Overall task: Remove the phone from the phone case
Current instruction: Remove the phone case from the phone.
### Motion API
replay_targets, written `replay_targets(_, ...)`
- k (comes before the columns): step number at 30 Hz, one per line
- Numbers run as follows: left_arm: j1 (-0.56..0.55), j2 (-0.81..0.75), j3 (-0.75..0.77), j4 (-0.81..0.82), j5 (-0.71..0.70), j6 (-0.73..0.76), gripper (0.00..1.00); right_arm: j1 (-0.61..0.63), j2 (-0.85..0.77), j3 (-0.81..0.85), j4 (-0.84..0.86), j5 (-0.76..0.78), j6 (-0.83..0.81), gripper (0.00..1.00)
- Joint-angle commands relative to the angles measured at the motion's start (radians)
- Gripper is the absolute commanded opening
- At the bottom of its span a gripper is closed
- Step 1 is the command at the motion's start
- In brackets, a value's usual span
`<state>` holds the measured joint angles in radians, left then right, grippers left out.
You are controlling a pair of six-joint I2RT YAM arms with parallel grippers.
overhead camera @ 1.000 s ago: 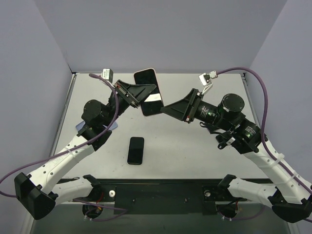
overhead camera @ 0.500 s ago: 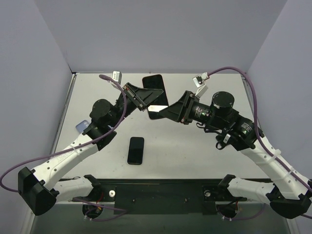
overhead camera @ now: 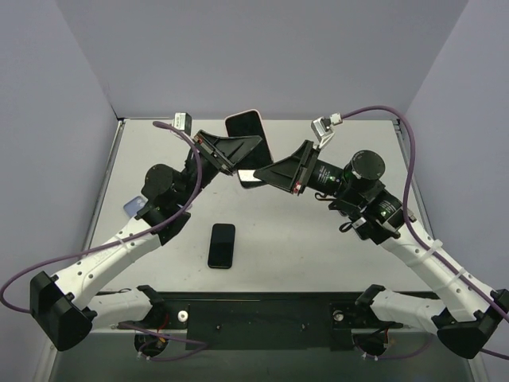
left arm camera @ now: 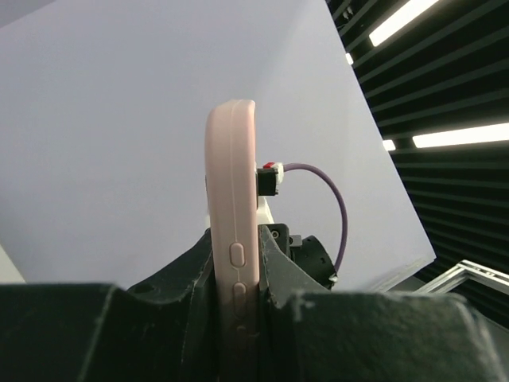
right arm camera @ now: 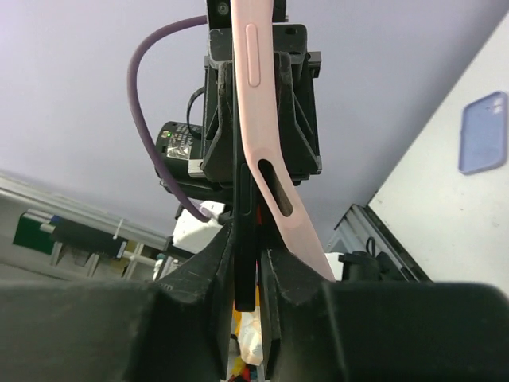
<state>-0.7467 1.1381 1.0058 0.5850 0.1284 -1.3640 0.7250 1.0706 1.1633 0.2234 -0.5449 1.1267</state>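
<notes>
Nearest the arm bases, a spare black phone (overhead camera: pixel 222 245) is lying flat on the surface (overhead camera: pixel 318 247), well apart from both hands. A blue cover (overhead camera: pixel 134 207) is lying toward the left edge, partly under the left arm. Nothing is touching either.

Farther back, in mid-air over the far half of the surface, both hands are meeting on the cased phone (overhead camera: pixel 245 134).
- Change over the last second: the right hand (overhead camera: pixel 259 177) is closing onto the lower end. The phone is swinging back from a darker, turned-away pose, and its screen is facing the overhead camera again.
- The left hand (overhead camera: pixel 251 146) is clamping narrowly on the pink case (left arm camera: pixel 232 239), one finger on each face. The side buttons are showing between them.
- The right hand is pinching narrowly on the dark slab of the phone itself. In the right wrist view, the near end of the case is bowing away from the phone to one side and a gap is opening.

Judgement: the peel is under way but not finished. The far end is probably still sitting in the case where the left hand is holding it.
</notes>
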Motion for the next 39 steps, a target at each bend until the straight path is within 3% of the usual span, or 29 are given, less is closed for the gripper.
replay_targets(1,-0.105,-0.006,0.031,0.136,0.229,-0.069,0.00,0.005,0.089,-0.019,0.344,-0.046,0.165,0.07)
replay_targets(2,-0.103,-0.009,0.031,0.110,0.232,-0.052,0.00,0.005,0.091,-0.017,0.332,-0.043,0.163,0.00)
replay_targets(4,-0.099,-0.032,0.062,-0.024,0.226,0.029,0.09,0.004,0.086,-0.017,0.314,-0.043,0.169,0.00)
replay_targets(5,-0.098,-0.064,0.077,-0.096,0.193,0.072,0.30,-0.001,0.074,-0.025,0.317,-0.040,0.177,0.00)
replay_targets(6,-0.100,-0.086,0.114,-0.273,0.163,0.183,0.39,-0.010,0.059,-0.031,0.311,-0.026,0.201,0.00)
replay_targets(7,-0.102,-0.127,0.123,-0.359,0.093,0.236,0.64,-0.018,0.048,-0.048,0.300,-0.018,0.218,0.00)
replay_targets(8,-0.102,-0.145,0.125,-0.443,0.064,0.297,0.72,-0.031,0.028,-0.057,0.309,-0.004,0.263,0.00)
replay_targets(11,-0.100,-0.239,0.038,-0.495,-0.071,0.359,0.76,-0.061,0.005,-0.108,0.413,0.008,0.411,0.00)
replay_targets(15,-0.100,-0.261,-0.058,-0.369,-0.064,0.341,0.74,-0.075,-0.006,-0.117,0.459,0.013,0.493,0.00)
replay_targets(22,-0.103,-0.225,-0.032,-0.373,-0.065,0.376,0.58,-0.084,-0.032,-0.126,0.458,0.019,0.530,0.00)
replay_targets(26,-0.100,-0.209,-0.001,-0.413,-0.099,0.391,0.56,-0.085,-0.050,-0.132,0.442,0.022,0.527,0.00)
replay_targets(31,-0.100,-0.172,0.020,-0.361,-0.033,0.393,0.71,-0.088,-0.063,-0.139,0.396,0.025,0.490,0.00)
replay_targets(39,-0.102,-0.179,0.008,-0.292,0.031,0.388,0.77,-0.093,-0.064,-0.148,0.372,0.036,0.472,0.00)
